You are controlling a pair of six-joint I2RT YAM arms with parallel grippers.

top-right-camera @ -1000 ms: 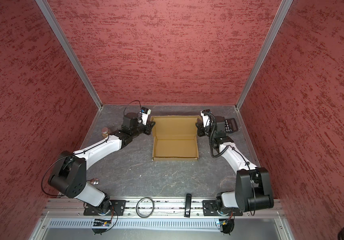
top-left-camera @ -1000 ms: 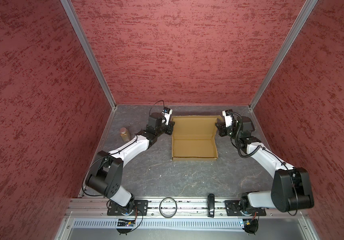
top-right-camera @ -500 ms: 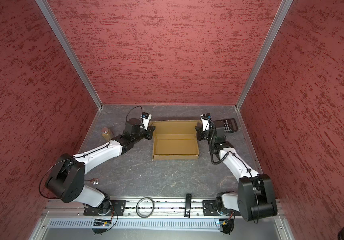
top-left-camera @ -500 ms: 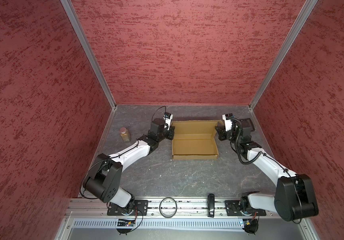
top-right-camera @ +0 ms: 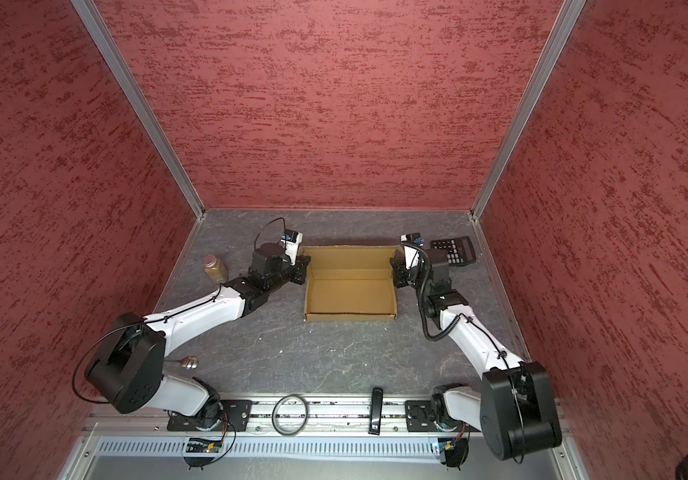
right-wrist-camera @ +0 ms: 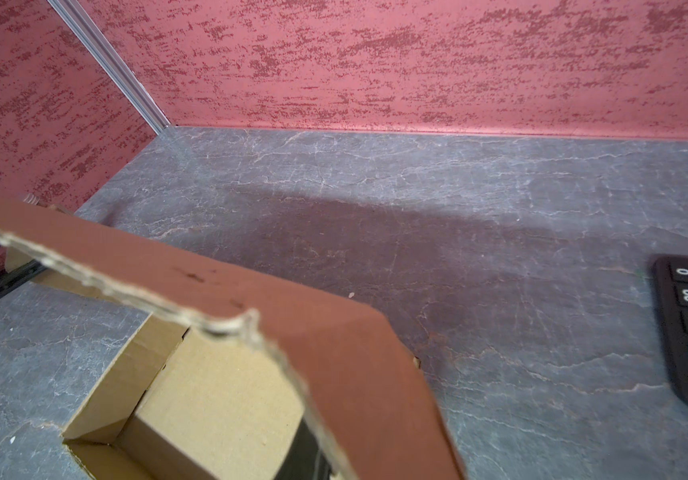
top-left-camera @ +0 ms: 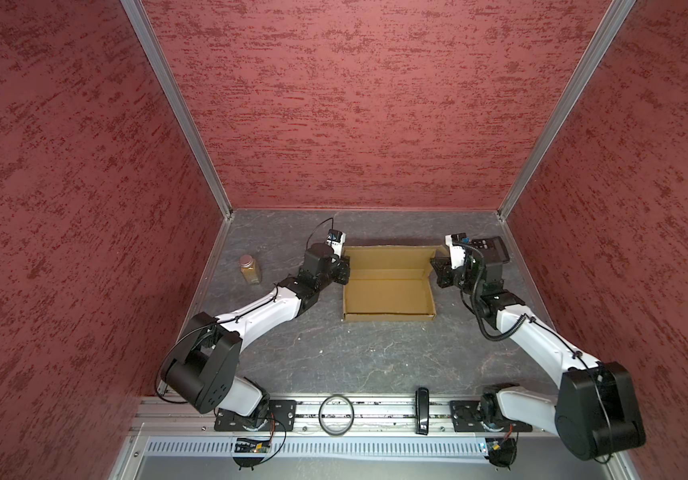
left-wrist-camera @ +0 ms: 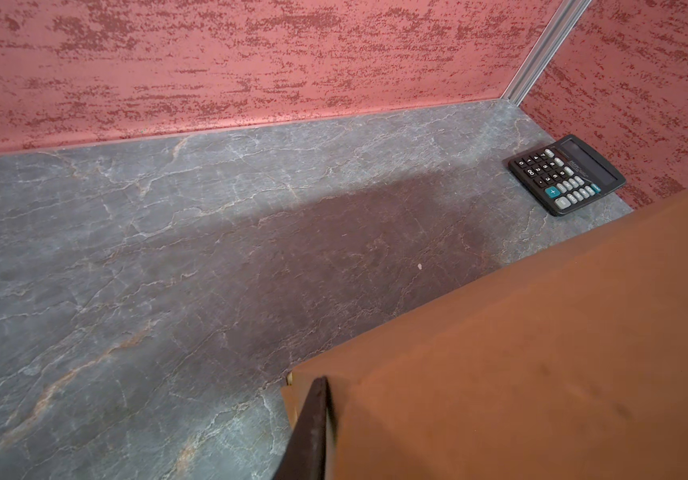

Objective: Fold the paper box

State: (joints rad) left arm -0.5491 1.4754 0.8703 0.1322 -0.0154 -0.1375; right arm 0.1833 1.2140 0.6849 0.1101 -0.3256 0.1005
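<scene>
Count: one paper box, one black calculator, one amber-filled jar, two grippers.

The paper box is set on the grey surface at mid-frame in both top views. Its tray is open upward and its rear lid panel is raised partway.

The left gripper is seen at the box's left edge and the right gripper at its right edge. Both are nearly closed, each pinched on the cardboard of the lid panel.

The calculator is seen just right of the right gripper. The jar is seen left of the left arm, apart from the box.
</scene>
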